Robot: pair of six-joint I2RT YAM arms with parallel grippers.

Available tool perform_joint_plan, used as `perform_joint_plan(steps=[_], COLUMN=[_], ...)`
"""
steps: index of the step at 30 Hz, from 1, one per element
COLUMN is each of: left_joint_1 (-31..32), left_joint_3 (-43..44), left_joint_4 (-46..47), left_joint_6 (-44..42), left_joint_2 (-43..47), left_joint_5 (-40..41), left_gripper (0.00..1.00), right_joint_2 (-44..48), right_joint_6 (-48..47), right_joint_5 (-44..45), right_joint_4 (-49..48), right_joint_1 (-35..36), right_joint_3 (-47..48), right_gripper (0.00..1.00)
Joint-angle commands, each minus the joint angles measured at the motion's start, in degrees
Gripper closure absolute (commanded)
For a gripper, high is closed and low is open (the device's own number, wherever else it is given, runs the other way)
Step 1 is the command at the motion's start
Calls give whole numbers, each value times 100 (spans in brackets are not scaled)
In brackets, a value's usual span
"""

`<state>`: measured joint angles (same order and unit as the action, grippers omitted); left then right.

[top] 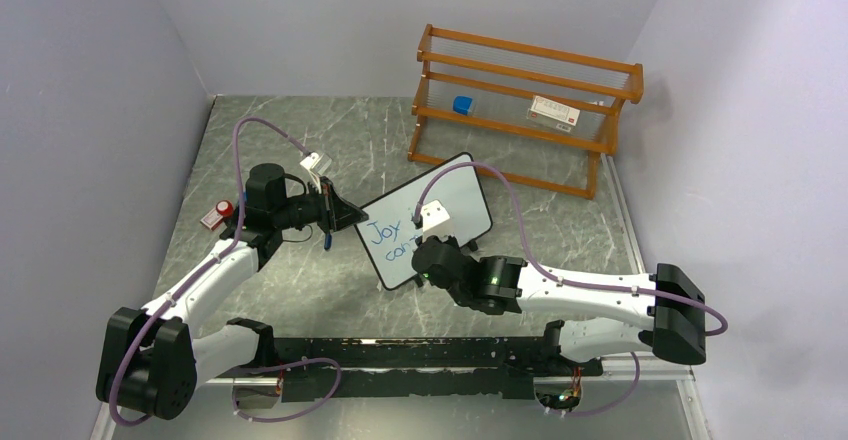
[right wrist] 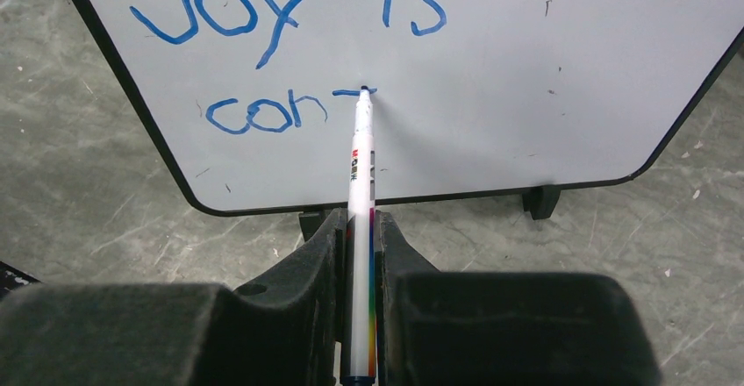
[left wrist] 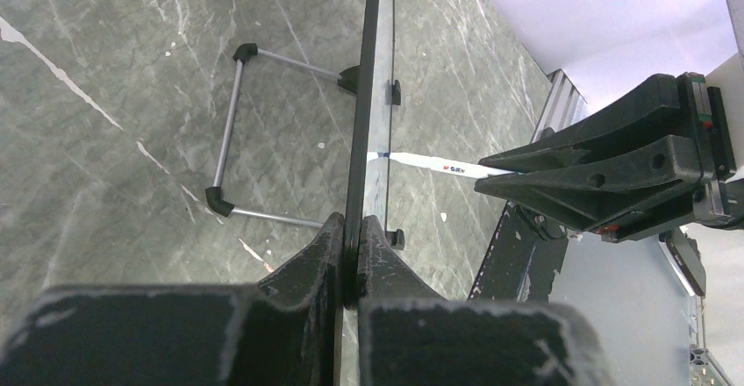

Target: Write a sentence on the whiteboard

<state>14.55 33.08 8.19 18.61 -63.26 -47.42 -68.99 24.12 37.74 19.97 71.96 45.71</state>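
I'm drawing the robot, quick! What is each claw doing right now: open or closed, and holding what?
Left gripper: closed, clamping the whiteboard by its edge.
Right gripper: closed, holding the marker.

Glossy whiteboard (right wrist: 526, 70) (matt, marbled table (right wrist: 88, 193)).

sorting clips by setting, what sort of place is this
Likely a robot lab work cell: left arm and right arm bolted at the edge of a marble-look table, plain walls boxing it in, a whiteboard and wooden rack as props.
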Motion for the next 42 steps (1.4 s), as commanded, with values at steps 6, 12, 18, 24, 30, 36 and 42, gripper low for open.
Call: perform_joint_plan(steps=[6,12,18,24,30,36,42], left_joint_1=[-92,-92,-92,-92,-92,-92,-92], left_joint_3=[-100,-100,-100,-100,-90,-91,-90], left_joint_4=[-369,-375,-378,-386,-396,-389,-396], left_joint_6=[-349,-353,-355,-361,-366,-375,-376], left_joint_2=[-140,-128,-124,-116,-120,-125,-124], left_joint_5=[567,574,567,576,576,584,592], left_gripper=[95,95,95,95,95,95,95], right_joint_2=[96,70,-1,-106,-88,-139,-191], right_joint_6=[-38,6,-4,55,93,94,94], right_joint_5=[48,108,119,35,-119,-239,-301], right_joint_4=[-229,-244,-243,-60,79,164,237], right_joint_1=[-31,-26,-32,-26,-20,-16,-15], right_joint_3=[140,106,104,110,57,53,42], right_gripper=[100,100,100,100,100,100,100])
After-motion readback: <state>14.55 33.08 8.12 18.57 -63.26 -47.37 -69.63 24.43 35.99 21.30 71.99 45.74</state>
